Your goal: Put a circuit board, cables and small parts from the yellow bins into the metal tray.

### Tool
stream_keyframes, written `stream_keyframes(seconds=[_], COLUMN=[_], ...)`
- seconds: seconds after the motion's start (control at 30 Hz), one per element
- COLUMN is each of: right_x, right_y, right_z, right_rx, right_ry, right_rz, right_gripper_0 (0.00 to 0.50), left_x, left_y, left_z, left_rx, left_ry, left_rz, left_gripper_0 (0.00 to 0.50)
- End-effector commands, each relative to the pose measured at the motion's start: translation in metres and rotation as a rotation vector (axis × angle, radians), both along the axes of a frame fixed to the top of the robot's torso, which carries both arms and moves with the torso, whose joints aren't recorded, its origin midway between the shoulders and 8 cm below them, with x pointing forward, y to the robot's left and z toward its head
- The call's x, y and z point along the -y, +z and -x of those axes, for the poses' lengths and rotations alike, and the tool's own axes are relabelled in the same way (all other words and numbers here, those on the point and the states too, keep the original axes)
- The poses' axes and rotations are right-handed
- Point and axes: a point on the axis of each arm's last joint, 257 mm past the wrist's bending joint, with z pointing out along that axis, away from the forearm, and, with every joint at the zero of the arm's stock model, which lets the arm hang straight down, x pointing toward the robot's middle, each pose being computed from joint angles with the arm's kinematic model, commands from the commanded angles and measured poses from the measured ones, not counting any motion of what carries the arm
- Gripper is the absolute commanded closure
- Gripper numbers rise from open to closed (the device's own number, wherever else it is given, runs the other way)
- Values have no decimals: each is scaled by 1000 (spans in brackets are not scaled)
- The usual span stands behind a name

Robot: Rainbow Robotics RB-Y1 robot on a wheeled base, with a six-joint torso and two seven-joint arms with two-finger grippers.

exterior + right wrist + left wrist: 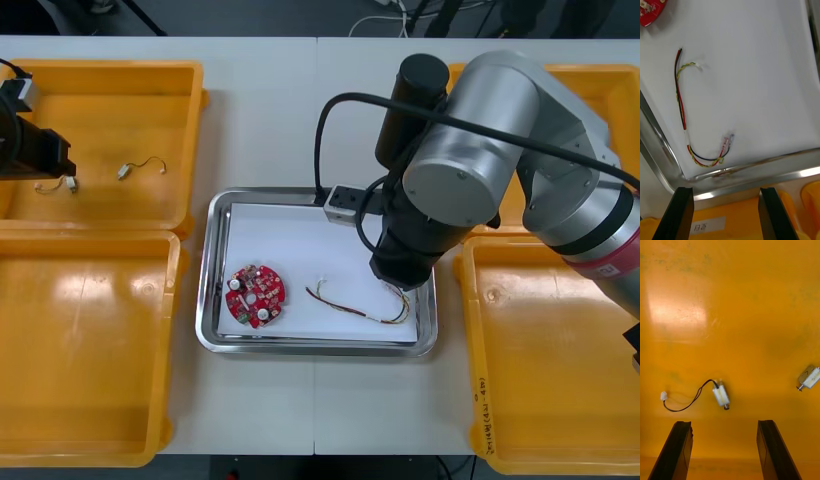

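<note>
The tray part of the job looks well advanced. The metal tray, white inside, already holds a round red circuit board and, well apart from it, a red and yellow cable lying loose in a long curl near the tray's rim.

The right gripper hangs over the tray's edge beside the near-right yellow bin. Its fingers stand wide apart with nothing between them, and the cable lies beyond the fingertips, not touching them. On that evidence the cable step seems finished for this arm.

The step in hand appears to be fetching a small part. The left gripper is over the far-left yellow bin, fingers spread wide and empty. A small metal part lies on the bin floor just ahead of the gap between the fingers, trailing a thin black lead that ends in a white plug. A second small metal part lies off to one side, apart from the first.

The next move likely calls for lowering straight onto the nearer part and closing across its narrow body. Care would be needed with the lead, which could drag or snag.
</note>
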Motion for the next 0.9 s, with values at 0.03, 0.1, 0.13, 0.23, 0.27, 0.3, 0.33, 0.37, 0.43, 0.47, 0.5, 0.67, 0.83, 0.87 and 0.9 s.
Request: stream_keyframes(seconds=[0.03, 0.1, 0.13, 0.23, 0.27, 0.3, 0.33, 0.37, 0.43, 0.47, 0.5, 0.67, 0.83, 0.87, 0.9], right_x=[1, 2, 7, 17, 20, 22, 31, 37, 48, 55, 62, 99, 127, 131, 135], right_y=[58, 66, 80, 94, 97, 98, 106, 110, 115, 119, 123, 144, 162, 164, 164], right_z=[-22, -26, -32, -36, -36, -37, -39, -40, -42, -43, -44, -55, -74, -77, -79], right_rx=[95, 107, 127, 132, 132, 128, 119, 116, 104, 102, 96, 122, 174, 169, 164], right_ry=[-62, -69, -82, -102, -108, -114, -136, -148, -173, -187, -203, -304, -418, -438, -455], right_rz=[-43, -50, -64, -83, -85, -89, -103, -111, -124, -131, -139, -159, -190, -204, -212], right_gripper_0=[0, 0, 0, 0, 0, 0, 0, 0, 0, 0, 0, 0, 0, 0, 0], left_x=[18, 19, 20, 19, 19, 19, 19, 19, 18, 17, 17, 15, 9, 9, 8], left_y=[24, 22, 17, 11, 10, 9, 5, 4, 0, -1, -4, -12, -17, -17, -18], left_z=[-26, -27, -29, -32, -32, -32, -33, -33, -32, -32, -32, -32, -35, -35, -35], left_rx=[73, 73, 74, 76, 76, 76, 73, 70, 64, 63, 61, 53, 62, 63, 63], left_ry=[-107, -113, -117, -118, -120, -120, -123, -123, -125, -124, -123, -125, -118, -117, -116], left_rz=[-62, -74, -87, -99, -101, -102, -107, -109, -118, -117, -114, -125, -128, -128, -129], left_gripper_0=[0, 0, 0, 0, 0, 0, 0, 0, 0, 0, 0, 0, 0, 0, 0])
